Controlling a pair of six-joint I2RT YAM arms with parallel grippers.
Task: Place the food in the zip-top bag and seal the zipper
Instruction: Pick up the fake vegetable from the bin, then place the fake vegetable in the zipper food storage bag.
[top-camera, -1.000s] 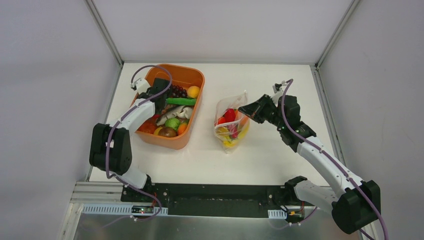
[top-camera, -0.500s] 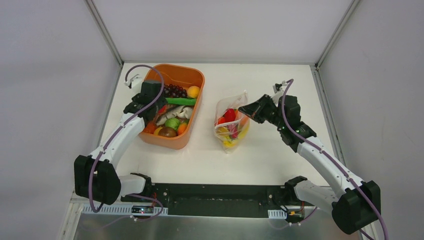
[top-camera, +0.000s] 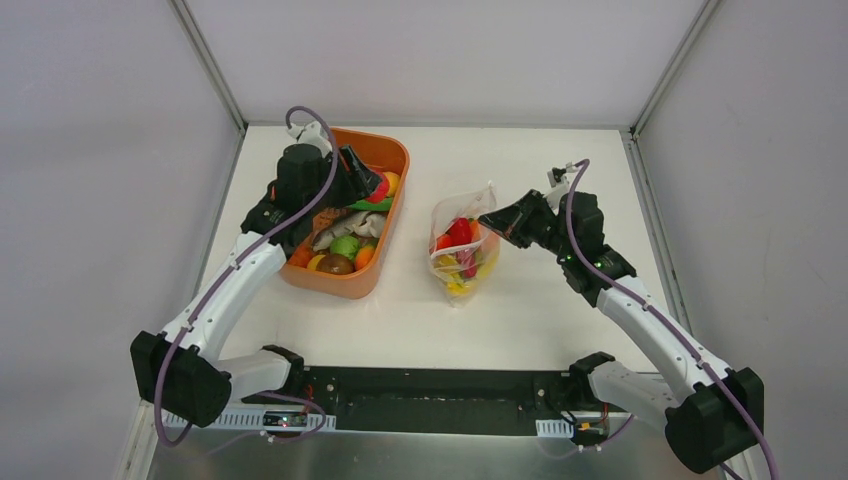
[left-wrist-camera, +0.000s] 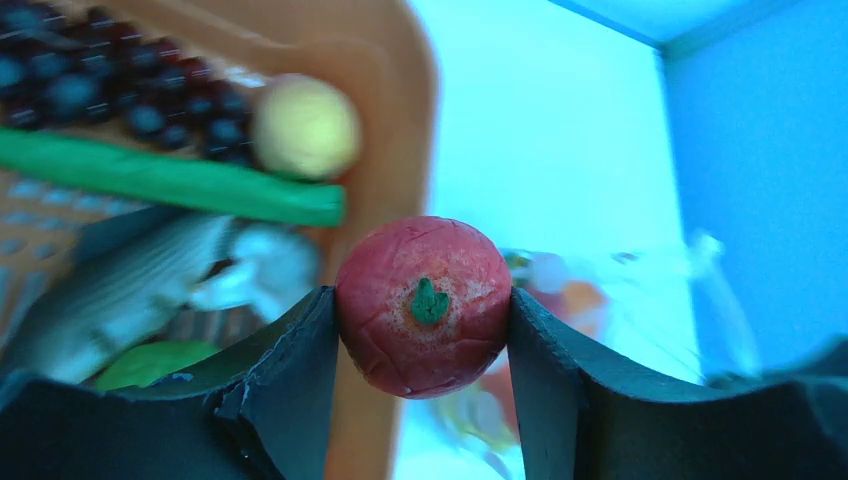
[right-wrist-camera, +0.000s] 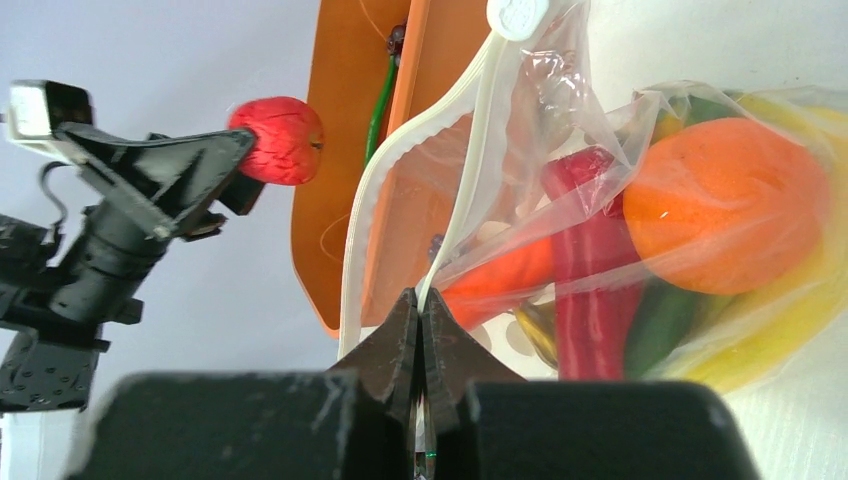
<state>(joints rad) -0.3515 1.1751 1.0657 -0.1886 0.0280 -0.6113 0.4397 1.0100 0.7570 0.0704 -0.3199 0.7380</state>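
My left gripper (left-wrist-camera: 423, 325) is shut on a round red toy fruit with a green stem (left-wrist-camera: 424, 305), held above the right side of the orange tub (top-camera: 375, 152); the fruit (top-camera: 378, 190) also shows from above. More food (top-camera: 340, 245) lies in the tub. The zip-top bag (top-camera: 462, 245) lies right of the tub with several pieces of food (right-wrist-camera: 720, 205) inside. My right gripper (right-wrist-camera: 421, 300) is shut on the bag's upper mouth edge at the zipper (right-wrist-camera: 455, 225) and holds the mouth open.
The orange tub (left-wrist-camera: 385, 100) holds dark grapes (left-wrist-camera: 110, 95), a yellow fruit (left-wrist-camera: 305, 127), a green pod (left-wrist-camera: 170, 185) and a grey fish (left-wrist-camera: 120, 290). White table (top-camera: 560, 310) lies around bag and tub. Metal frame posts (top-camera: 210, 65) stand at the back corners.
My left arm rose out of the tub with the red fruit and swung right toward the bag. The right gripper and bag stayed where they were.
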